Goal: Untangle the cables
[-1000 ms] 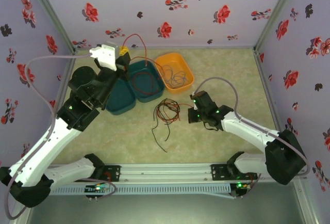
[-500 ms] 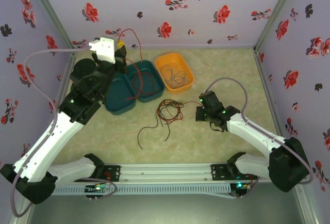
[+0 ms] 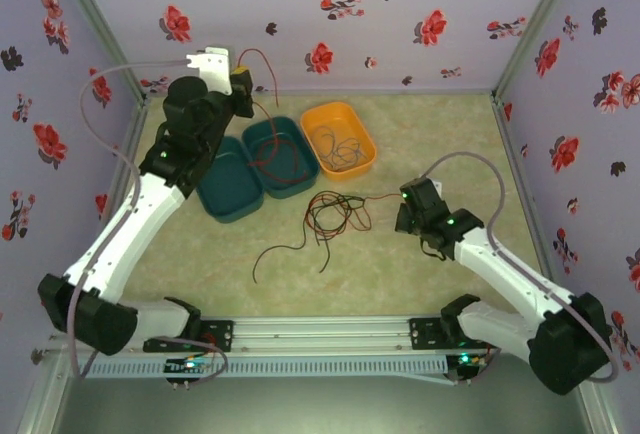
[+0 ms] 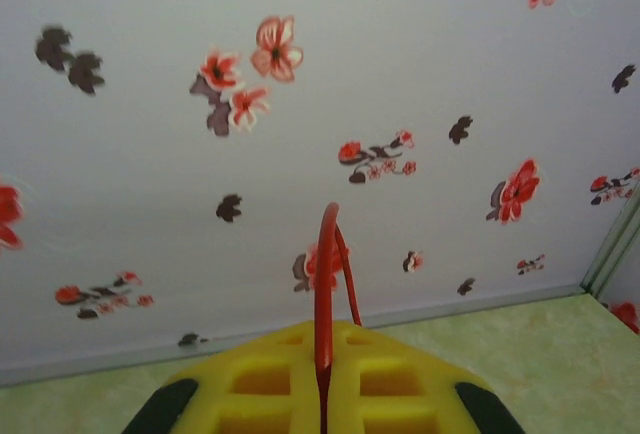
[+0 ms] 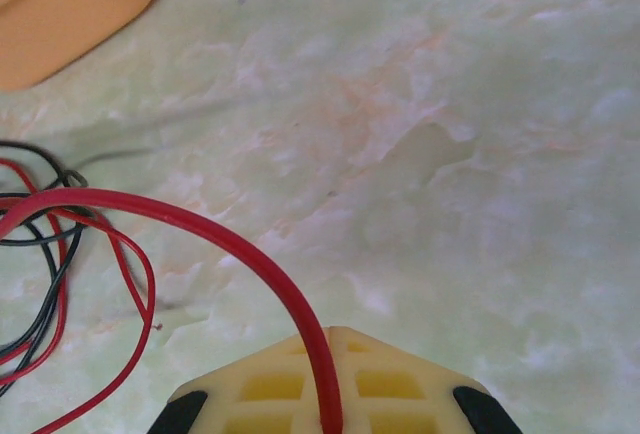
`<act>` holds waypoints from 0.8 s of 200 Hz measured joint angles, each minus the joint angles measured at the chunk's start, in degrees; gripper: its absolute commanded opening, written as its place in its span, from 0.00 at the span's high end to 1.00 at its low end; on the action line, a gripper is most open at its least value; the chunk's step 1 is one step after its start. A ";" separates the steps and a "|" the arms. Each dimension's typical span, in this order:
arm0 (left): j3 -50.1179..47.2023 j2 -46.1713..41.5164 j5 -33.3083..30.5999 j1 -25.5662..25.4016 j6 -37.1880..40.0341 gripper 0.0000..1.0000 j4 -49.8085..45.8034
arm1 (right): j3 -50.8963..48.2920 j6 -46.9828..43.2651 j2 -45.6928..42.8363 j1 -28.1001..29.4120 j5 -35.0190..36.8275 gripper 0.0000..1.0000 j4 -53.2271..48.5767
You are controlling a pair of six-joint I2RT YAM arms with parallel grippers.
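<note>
Two teal trays, one orange tray, two robot arms, one tangle of cables

1. I see a loose tangle of red and black cables mid-table, with two tails trailing toward the near edge.
2. A red cable arcs off that tangle into the closed right gripper.
3. A second red cable loops upward out of the closed left gripper, by the back wall.
4. Blue-grey strands lie coiled in the orange tray, and red strands in the teal tray.

the left arm and right arm are white with black joints; yellow fingers carry square pockets; a grey hose loops behind them.
</note>
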 measured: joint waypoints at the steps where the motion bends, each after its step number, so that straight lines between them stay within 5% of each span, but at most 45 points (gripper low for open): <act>1: 0.00 0.15 0.20 0.11 -0.15 1.00 0.04 | 0.00 0.00 -0.13 0.00 0.09 1.00 -0.07; 160: 3.41 22.53 7.61 2.78 -13.03 1.00 1.01 | 1.09 3.23 -7.15 -1.18 9.05 1.00 -7.48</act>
